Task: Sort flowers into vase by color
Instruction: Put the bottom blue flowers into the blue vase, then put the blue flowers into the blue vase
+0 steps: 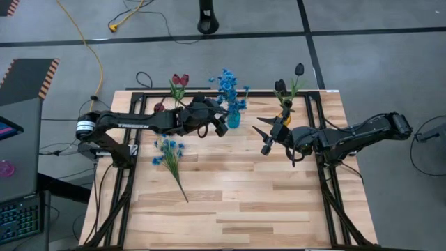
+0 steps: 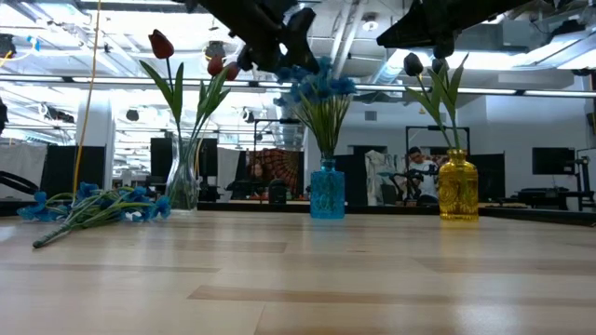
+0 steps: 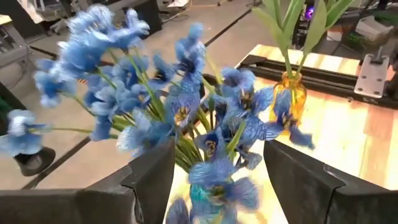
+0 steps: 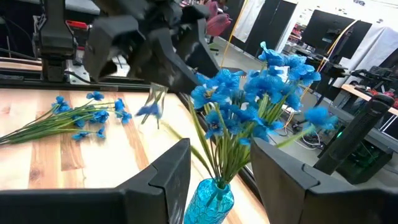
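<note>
My left gripper [image 1: 221,127] hangs over the blue vase [image 1: 233,120], fingers apart and empty above the blue flowers [image 1: 228,87] already in it. Red tulips [image 1: 180,81] stand in the clear vase [image 2: 182,177], dark tulips [image 1: 298,70] in the yellow vase [image 2: 457,186]. One blue bunch [image 1: 169,150] remains lying on the table [image 1: 279,202], near left. My right gripper [image 1: 267,137] waits open at centre right
</note>
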Controlling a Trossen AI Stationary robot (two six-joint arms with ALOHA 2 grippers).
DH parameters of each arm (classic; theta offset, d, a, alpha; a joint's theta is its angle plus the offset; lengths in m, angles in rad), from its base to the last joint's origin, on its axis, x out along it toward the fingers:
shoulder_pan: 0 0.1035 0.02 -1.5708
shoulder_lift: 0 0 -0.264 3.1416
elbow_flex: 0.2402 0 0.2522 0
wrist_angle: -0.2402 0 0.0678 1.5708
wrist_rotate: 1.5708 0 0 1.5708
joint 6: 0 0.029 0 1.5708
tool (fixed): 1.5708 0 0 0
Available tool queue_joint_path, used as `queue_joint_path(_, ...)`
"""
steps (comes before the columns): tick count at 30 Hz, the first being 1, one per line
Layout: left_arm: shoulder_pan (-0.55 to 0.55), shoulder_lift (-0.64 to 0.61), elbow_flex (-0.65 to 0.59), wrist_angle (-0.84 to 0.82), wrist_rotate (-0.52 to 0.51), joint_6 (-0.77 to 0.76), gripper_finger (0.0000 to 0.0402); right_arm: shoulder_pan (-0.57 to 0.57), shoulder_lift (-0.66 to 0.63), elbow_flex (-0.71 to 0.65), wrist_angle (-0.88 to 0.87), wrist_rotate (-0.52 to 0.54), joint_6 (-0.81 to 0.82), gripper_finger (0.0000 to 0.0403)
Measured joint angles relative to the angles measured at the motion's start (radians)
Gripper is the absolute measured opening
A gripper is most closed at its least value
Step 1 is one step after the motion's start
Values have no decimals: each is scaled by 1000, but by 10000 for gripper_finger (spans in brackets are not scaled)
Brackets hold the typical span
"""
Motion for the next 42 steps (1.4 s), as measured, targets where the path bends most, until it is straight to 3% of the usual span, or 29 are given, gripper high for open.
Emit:
queue_joint_path(10,-54,-122,0,-187,2,-7,236,0,0,0,0,0,0,191)
queue_joint_path(21,-214,-251,0,-439,130,-238,236,0,0,0,-1,0,0,192)
queue_joint_path(31,-320,-247,0,-817,282,-739,235,0,0,0,-27,0,-1,192)
queue_joint_path(36,-367,-231,0,-986,309,-1042,235,0,0,0,-38,0,-1,192)
queue_joint_path(42,-418,-171,-8,-1070,316,-1384,235,0,1,0,-37,-6,-1,192)
